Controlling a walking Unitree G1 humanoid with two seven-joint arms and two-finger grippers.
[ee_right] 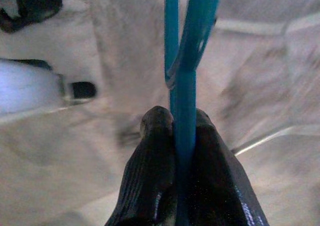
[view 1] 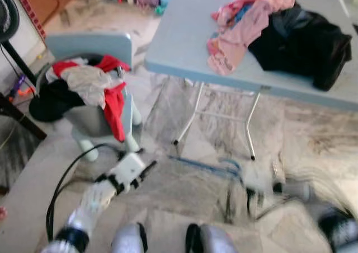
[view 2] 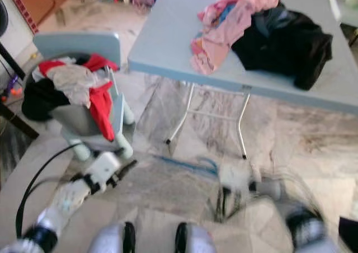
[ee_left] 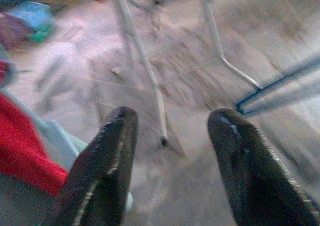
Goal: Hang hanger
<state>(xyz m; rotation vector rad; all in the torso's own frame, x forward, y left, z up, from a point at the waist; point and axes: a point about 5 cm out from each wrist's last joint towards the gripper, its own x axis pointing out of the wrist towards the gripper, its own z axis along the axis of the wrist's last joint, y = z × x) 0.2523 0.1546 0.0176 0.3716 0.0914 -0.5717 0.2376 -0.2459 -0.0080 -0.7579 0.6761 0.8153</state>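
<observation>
A thin blue hanger (ee_right: 186, 61) is clamped between the two black fingers of my right gripper (ee_right: 184, 131), which is shut on it. In the left eye view the hanger (view 1: 204, 166) shows as a blurred blue streak low over the marble floor, in front of the table, with the right gripper (view 1: 246, 192) smeared by motion at its right end. My left gripper (view 1: 149, 167) reaches forward at the lower left, close to the hanger's left end without touching it. Its fingers (ee_left: 100, 171) stand wide apart with nothing between them.
A light blue folding table (view 1: 184, 40) carries a pink clothes pile (view 1: 246, 18) and a black garment (view 1: 305, 40); its white legs (view 1: 190, 116) stand just beyond the hanger. A pale blue chair (view 1: 89, 43) heaped with clothes (view 1: 84, 85) stands on the left. My feet show below.
</observation>
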